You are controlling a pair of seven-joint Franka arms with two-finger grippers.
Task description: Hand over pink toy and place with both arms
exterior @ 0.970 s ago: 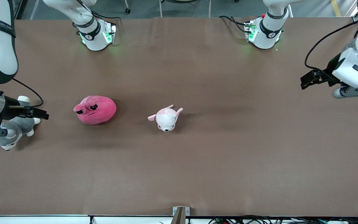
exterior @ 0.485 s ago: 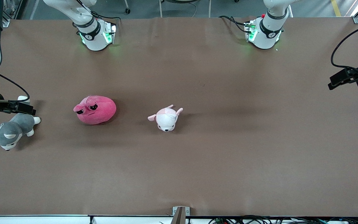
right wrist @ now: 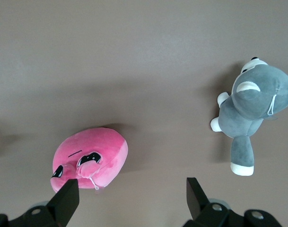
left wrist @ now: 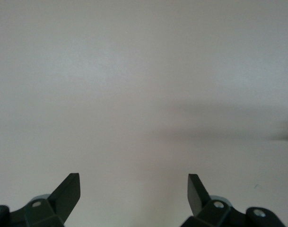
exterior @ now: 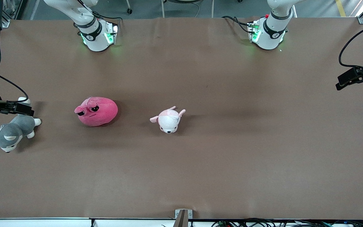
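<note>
Untouched, the pink toy (exterior: 96, 111) sat on the table (exterior: 232, 157). Right gripper (right wrist: 132, 198) hung open above the grey dog (exterior: 9, 134); left gripper (left wrist: 133, 194) open over bare table.

This is a robotics lab or test cell, not a home. Two white jointed arm bases, the right arm's base (exterior: 97, 36) and the left arm's base (exterior: 268, 34), are bolted along the top of the frame, each glowing with green status lights and trailing black cables. A wide table (exterior: 232, 157) covered in plain brown sheeting fills nearly the whole picture. Along the bottom edge runs a white rail with a metal bracket (exterior: 183, 214) at the centre and a tangle of wires (exterior: 263, 223) at lower right. Grey floor and chair or stand legs (exterior: 169, 8) show at the top.
</note>
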